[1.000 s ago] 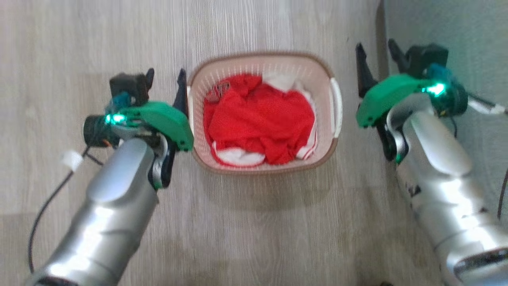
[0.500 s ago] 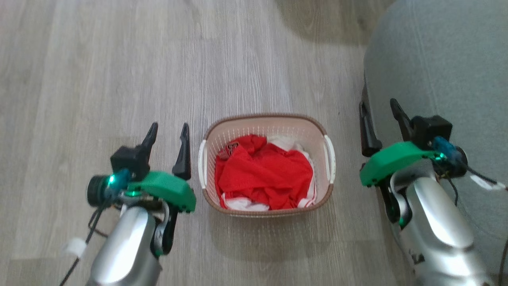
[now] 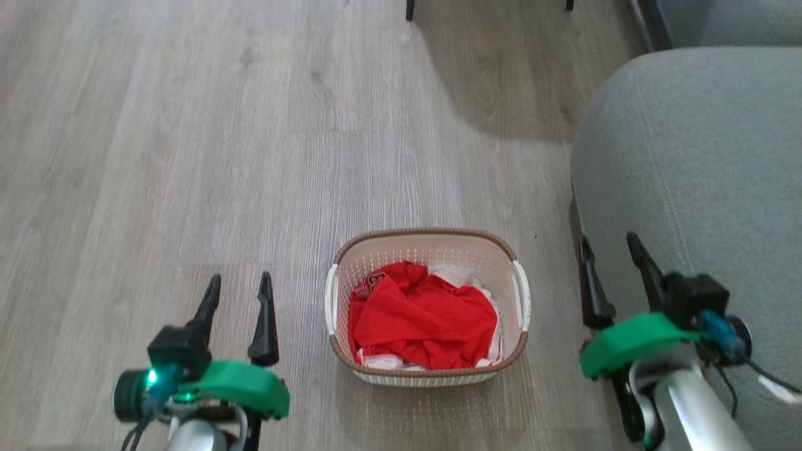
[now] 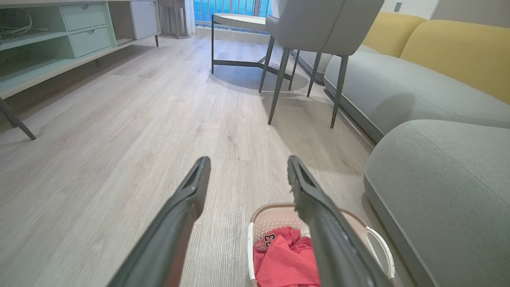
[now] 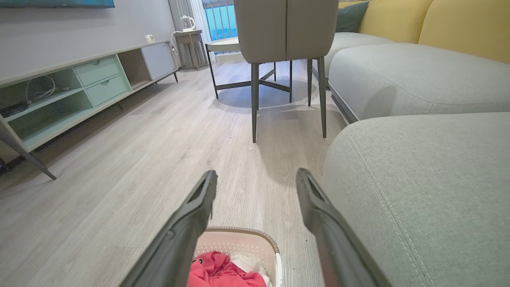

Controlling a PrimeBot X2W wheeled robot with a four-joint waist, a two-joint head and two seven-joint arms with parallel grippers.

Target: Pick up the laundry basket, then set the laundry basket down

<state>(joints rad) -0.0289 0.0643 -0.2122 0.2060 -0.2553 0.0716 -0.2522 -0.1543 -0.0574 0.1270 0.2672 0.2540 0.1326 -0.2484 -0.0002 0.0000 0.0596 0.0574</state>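
Left tool (image 3: 240, 277), right tool (image 3: 608, 238), farther from laundry basket (image 3: 428, 232)

Bright daylight — soft shadows, slight blur

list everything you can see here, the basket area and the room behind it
laundry basket: one, cream with brown rim and white handles, on the floor between the grippers
clothes: one pile, red and white, inside the laundry basket
floor: one, grey wood-look, under everything
sofa: one, grey seats with yellow back cushions, on the basket's right
chair: one, grey with dark legs, beyond the basket
low table: one, dark frame, behind the chair
cabinet: one, pale green with drawers, left side of the wrist views
left gripper: one, dark fingers, open, left of the basket, not touching
right gripper: one, dark fingers, open, right of the basket, not touching
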